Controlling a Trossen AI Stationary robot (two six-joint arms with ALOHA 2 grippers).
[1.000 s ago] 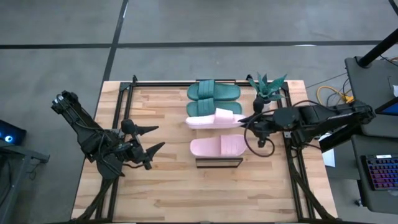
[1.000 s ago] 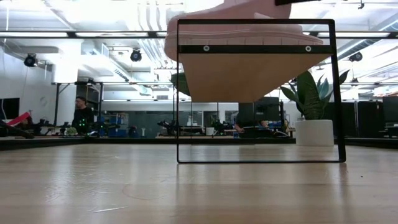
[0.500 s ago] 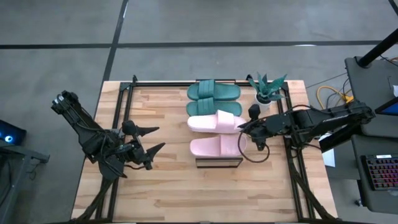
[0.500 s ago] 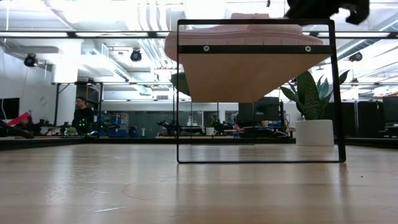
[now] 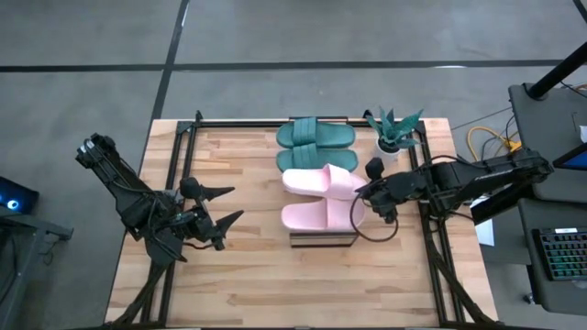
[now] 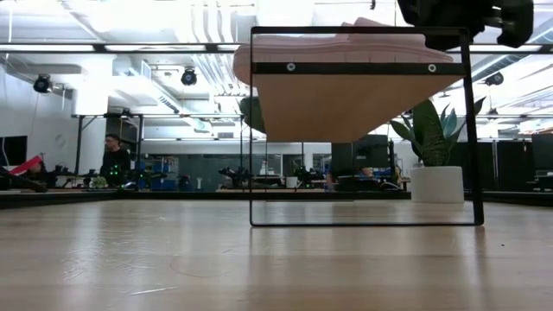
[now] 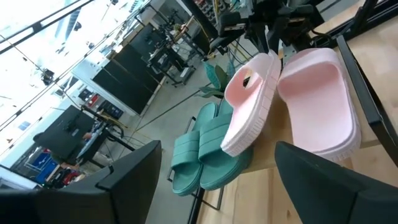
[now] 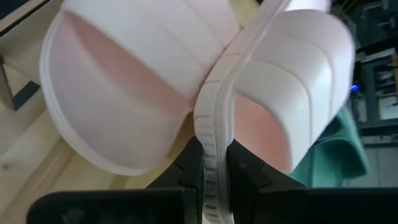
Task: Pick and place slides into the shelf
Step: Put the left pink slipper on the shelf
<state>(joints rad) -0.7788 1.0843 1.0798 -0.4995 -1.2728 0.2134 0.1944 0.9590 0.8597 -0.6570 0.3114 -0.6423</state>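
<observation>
Two teal slides [image 5: 315, 145] lie side by side on the far part of the shelf [image 5: 323, 240]. One pink slide [image 5: 317, 216] lies flat on the shelf's near part. A second pink slide [image 5: 318, 181] stands tipped on its long edge between them, its footbed facing the teal pair, with my right gripper [image 5: 359, 190] shut on it. Whether its lower edge touches the shelf, I cannot tell. My left gripper [image 5: 229, 203] hangs open over the table's left half, well away from the slides. My right gripper pinches the tipped pink slide's sole rim [image 8: 210, 134] between its two fingers, at the end nearest the table's right edge. The fingers come from the right, slanting down, along the slide's length. The slide stands on edge beside the flat pink slide [image 8: 118, 93].
A potted plant [image 5: 396, 131] stands at the table's far right, close behind my right arm. The shelf's black frame [image 6: 471, 130] shows in the low view with bare tabletop [image 5: 238, 275] in front of it and to its left.
My right gripper has sunk and tipped its fingers further down, staying shut. The pink slide has come down with it and shifted a little toward the table's near and right edges, closer to the flat pink slide.
</observation>
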